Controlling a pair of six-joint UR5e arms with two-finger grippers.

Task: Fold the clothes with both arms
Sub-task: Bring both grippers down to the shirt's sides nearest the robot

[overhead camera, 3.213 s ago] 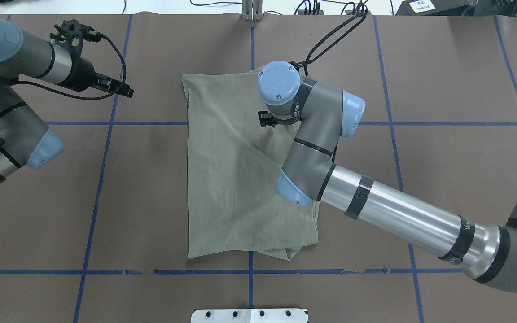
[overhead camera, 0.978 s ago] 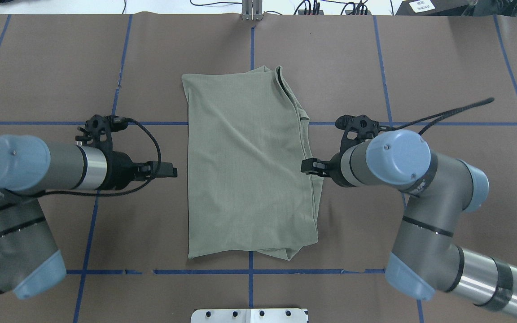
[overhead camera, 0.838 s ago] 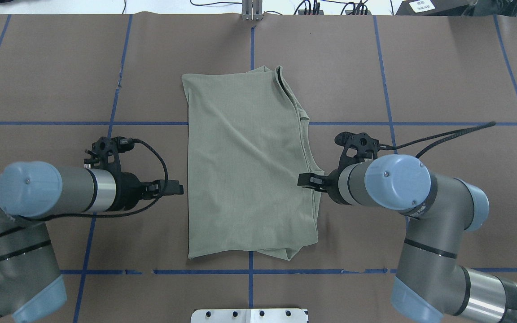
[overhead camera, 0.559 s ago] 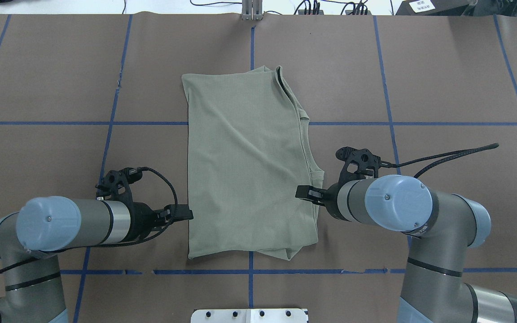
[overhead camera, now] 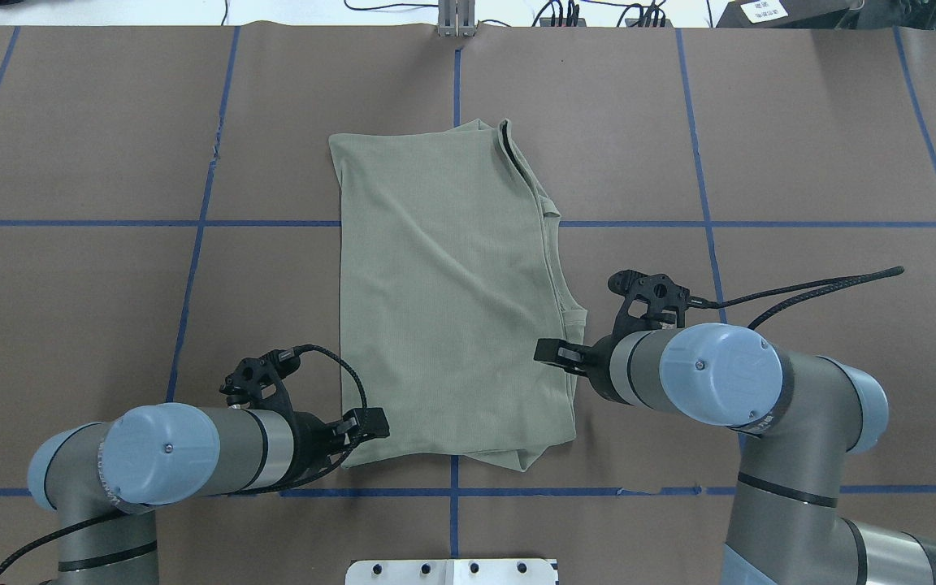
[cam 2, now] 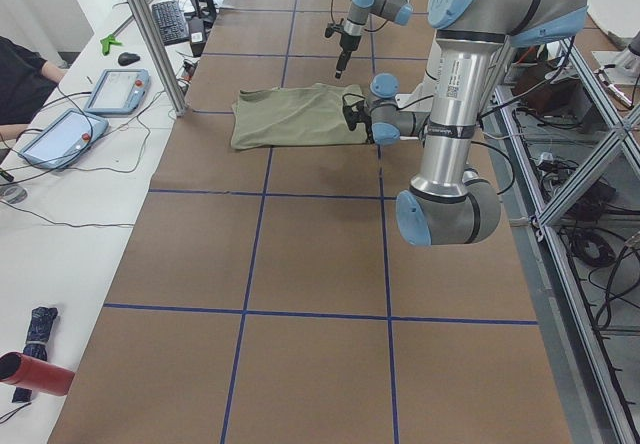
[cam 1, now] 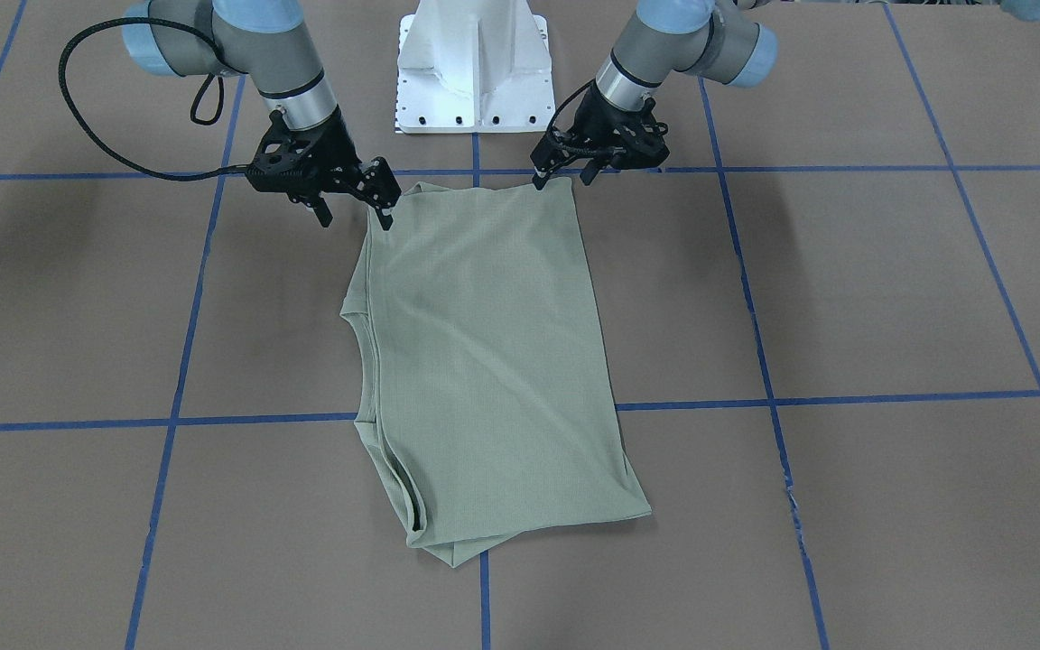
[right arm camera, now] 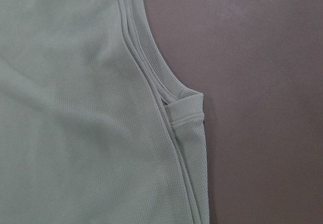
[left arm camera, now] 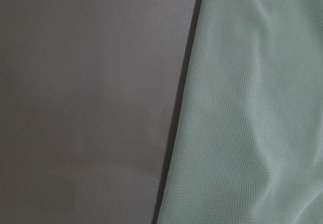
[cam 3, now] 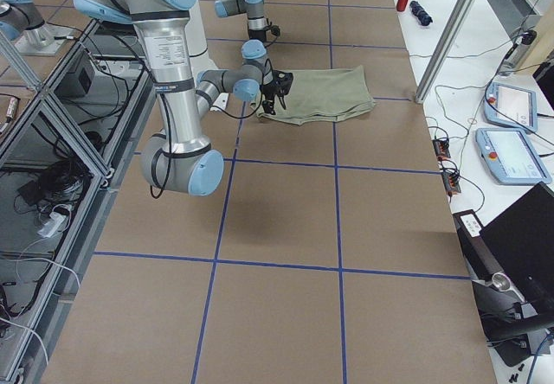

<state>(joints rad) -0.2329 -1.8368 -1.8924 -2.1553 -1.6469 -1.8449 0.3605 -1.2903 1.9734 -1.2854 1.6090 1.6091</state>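
The sage-green shirt lies flat mid-table, folded lengthwise into a tall rectangle, with layered hems along its right edge. My left gripper is at the shirt's near left corner, and in the front-facing view its fingers stand apart on either side of that corner. My right gripper hangs open over the shirt's right edge, fingers spread. The left wrist view shows only the shirt's edge against brown paper. No fingers show in either wrist view.
Brown paper with blue tape lines covers the table. The white pedestal base stands at the robot's side. Along the far side runs a white bench with teach pendants, a metal post and a person's sleeve.
Both arms have swung towards the robot's side of the table. The left gripper has slid along the shirt's left edge to its near corner. The right gripper has settled at the right edge.
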